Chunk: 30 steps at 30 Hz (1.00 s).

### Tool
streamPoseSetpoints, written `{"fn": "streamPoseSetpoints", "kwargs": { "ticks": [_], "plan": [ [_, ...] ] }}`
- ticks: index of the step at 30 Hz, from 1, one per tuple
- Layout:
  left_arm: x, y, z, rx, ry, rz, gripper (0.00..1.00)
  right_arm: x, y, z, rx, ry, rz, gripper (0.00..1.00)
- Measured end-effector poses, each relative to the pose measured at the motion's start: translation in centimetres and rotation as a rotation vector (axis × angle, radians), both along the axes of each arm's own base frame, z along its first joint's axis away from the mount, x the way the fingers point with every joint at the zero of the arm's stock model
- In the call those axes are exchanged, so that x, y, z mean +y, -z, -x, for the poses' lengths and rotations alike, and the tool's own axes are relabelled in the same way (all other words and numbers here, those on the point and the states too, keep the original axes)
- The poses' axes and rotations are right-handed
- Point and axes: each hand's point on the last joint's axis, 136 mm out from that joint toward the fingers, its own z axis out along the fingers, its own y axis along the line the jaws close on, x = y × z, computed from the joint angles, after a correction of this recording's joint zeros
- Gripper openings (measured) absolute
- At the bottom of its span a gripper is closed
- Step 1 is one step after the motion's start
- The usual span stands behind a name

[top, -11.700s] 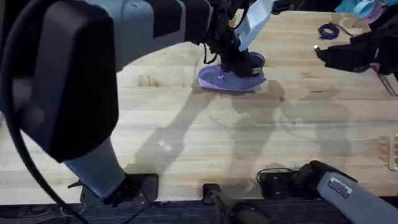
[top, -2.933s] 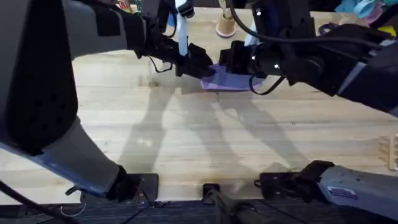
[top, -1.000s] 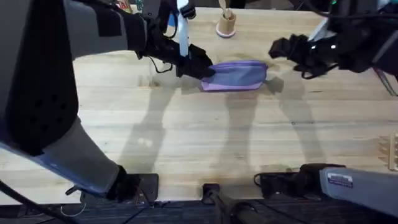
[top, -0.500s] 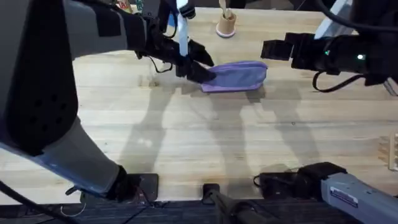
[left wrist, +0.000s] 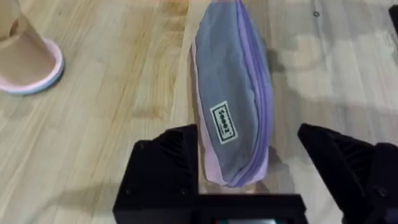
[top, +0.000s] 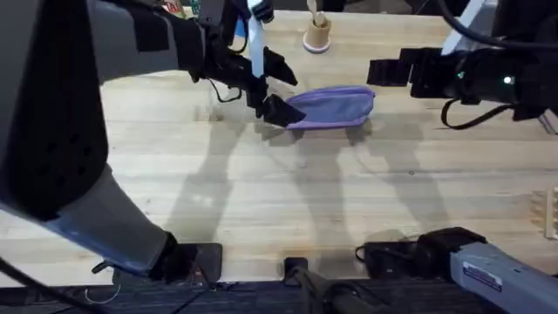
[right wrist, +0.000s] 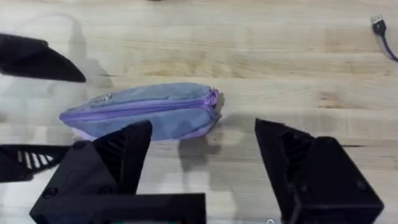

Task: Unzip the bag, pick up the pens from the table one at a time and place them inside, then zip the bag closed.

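one lilac-purple bag (top: pixel 331 105) lies on the pale wooden bench (top: pixel 288 201), toward the far middle in the overhead view. its zipper (right wrist: pixel 149 106) runs the whole length of its top and looks closed, with the pull at the end that faces the right arm. what is inside cannot be seen. a small label (left wrist: pixel 222 122) sits on the greyish side panel.

two pincers are near the bag, one at each end. the left pincer (top: pixel 277 85) is spread wide at the bag's left end; in the left wrist view its two black fingers (left wrist: pixel 166 163) stand on either side of that end, and whether they touch the fabric cannot be told. the right pincer (top: pixel 390 71) is also spread, empty, and hangs near the bag's right end without touching it; in the right wrist view the bag lies beyond its dark fingers (right wrist: pixel 124 149).

one small wooden cone-shaped object on a pink and white base (top: pixel 317 33) stands on the bench just behind the bag, apart from it. one cable end (right wrist: pixel 379 25) lies on the bench farther off to the right. the left arm's large dark body (top: pixel 61 113) crosses the near left of the overhead view and hides that part of the bench. dark shadows of the arms fall across the planks in front of the bag.
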Motion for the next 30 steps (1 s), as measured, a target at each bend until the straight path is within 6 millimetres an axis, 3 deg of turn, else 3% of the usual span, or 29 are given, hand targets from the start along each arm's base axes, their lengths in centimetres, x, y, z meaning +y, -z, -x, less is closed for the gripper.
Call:
{"fn": "streamPoseSetpoints", "kwargs": {
  "ticks": [6, 10, 14, 21, 30],
  "plan": [
    [1.6, -2.7, -0.1, 0.042, -0.157, -0.100, 0.995, -0.2, -0.4, 1.2, 0.002, -0.027, 0.026, 0.995],
    [3.5, -6.1, 1.5, 0.052, -0.270, -0.171, 0.995, -0.5, -1.3, 3.2, -0.004, -0.040, 0.038, 0.995],
    [5.9, -8.2, 3.4, 0.095, -0.415, -0.251, 0.995, -0.8, -2.3, 5.0, -0.023, -0.042, 0.037, 0.996],
    [8.9, -9.8, 5.2, 0.198, -0.657, -0.309, 0.995, -1.2, -4.5, 7.0, -0.107, -0.043, 0.028, 0.996],
    [10.4, -10.4, 8.1, 0.320, -0.776, -0.324, 0.995, -1.7, -5.4, 9.7, -0.144, -0.043, 0.023, 0.996]
  ]
}}
